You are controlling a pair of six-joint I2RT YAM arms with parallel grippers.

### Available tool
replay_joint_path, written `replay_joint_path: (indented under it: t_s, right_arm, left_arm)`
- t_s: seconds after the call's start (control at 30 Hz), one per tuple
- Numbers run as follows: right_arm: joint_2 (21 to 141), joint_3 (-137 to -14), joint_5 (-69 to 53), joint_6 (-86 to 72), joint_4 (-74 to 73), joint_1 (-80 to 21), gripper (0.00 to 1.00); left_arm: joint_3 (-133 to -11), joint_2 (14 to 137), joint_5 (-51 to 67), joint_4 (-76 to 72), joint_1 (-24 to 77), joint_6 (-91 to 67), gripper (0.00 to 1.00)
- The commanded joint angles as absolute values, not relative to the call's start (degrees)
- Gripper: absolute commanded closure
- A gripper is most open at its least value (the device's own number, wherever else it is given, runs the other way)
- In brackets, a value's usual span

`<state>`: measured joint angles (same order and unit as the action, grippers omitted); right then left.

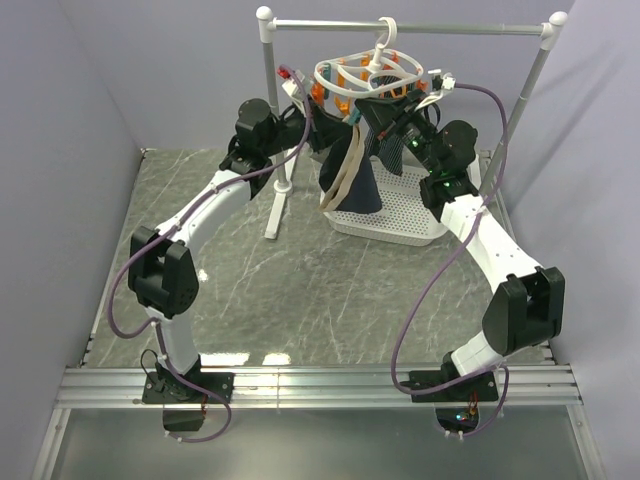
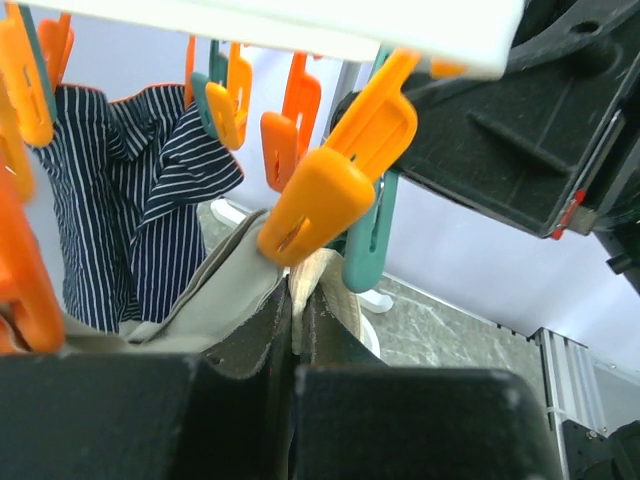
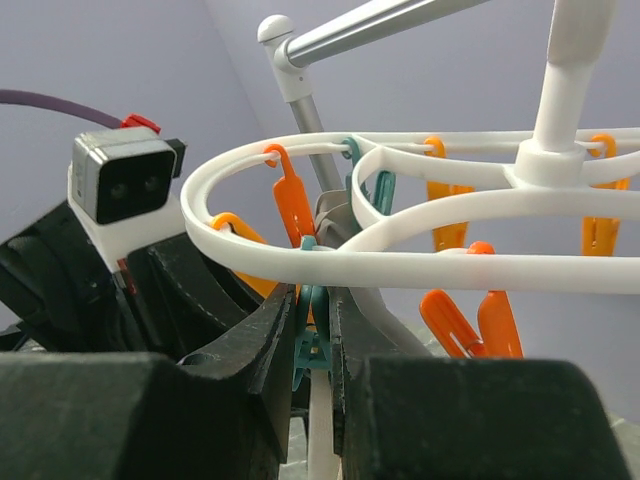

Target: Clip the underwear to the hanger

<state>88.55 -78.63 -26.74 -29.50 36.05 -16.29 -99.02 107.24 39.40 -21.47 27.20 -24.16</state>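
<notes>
On marble table (image 1: 300, 290), far side: grey rail stand (image 1: 400, 28), hanger (image 1: 365, 72) hooked on its bar, white basket (image 1: 405, 215) below.

Pose of left arm (image 1: 190, 235) and right arm (image 1: 490, 250): elbows bent outward, forearms extended forward and raised, converging on hanger from either side.

Location of underwear (image 1: 352, 175): hanging from ring level down to left end of basket, beige waistband diagonally down its middle.

State of left gripper (image 2: 293, 325): closed on waistband fabric, just under an orange clothespin (image 2: 330, 190).

State of right gripper (image 3: 315, 305): fingers pinched onto a teal clothespin (image 3: 310, 350) beneath hanger ring.
</notes>
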Motion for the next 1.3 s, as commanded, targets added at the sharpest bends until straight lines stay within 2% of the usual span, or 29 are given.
replay_joint_path:
  t_s: [0.0,0.83,1.27]
  right_arm:
    - [85.43,-77.79,-25.93,-26.46,38.5,-16.7,1.0]
    - [86.48,-78.57,-29.09,-24.43,40.34,-16.79,1.0]
    - [87.01,-78.75,-31.11,-26.37,41.57,-16.79,1.0]
  left_arm:
    - [-100.81,102.92,40.08,-22.68,26.98,-25.93,1.0]
    - [-100.9,103.18,44.82,-19.6,26.28,-26.28,1.0]
    - [-104.94,106.08,45.79,-16.7,26.28,-27.25,1.0]
